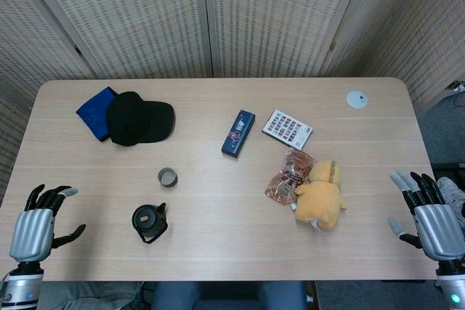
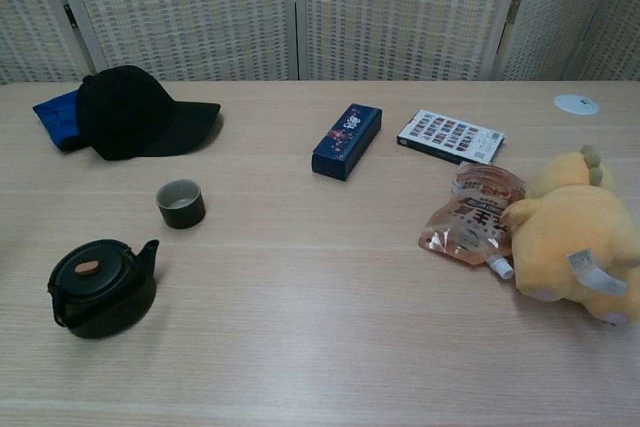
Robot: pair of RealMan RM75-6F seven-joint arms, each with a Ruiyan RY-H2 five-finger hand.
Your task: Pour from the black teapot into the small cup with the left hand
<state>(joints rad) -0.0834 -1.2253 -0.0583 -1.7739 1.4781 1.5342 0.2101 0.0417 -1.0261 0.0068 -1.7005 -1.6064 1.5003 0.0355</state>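
Head view: pale wood surface (image 1: 218,208) w/ woven screens behind. Left hand (image 1: 38,221) at 8 o'clock, fingers spread, holding nothing; right hand (image 1: 430,217) at 4 o'clock, likewise empty. Round black iron teapot (image 1: 150,223) sits near left hand, within reach; small dark-green ceramic cup (image 1: 168,176) just beyond at its 1 o'clock.

Chest view: spout faces the cup, path betw. them free. Black cap (image 2: 135,112), yellow plush toy (image 2: 575,237) well apart, no obstruction.

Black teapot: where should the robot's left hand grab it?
Probably by the arched handle folded down beside the lid of the round black teapot, coming from above on its left. The spout points right, toward the small green cup, and the left hand waits open there.
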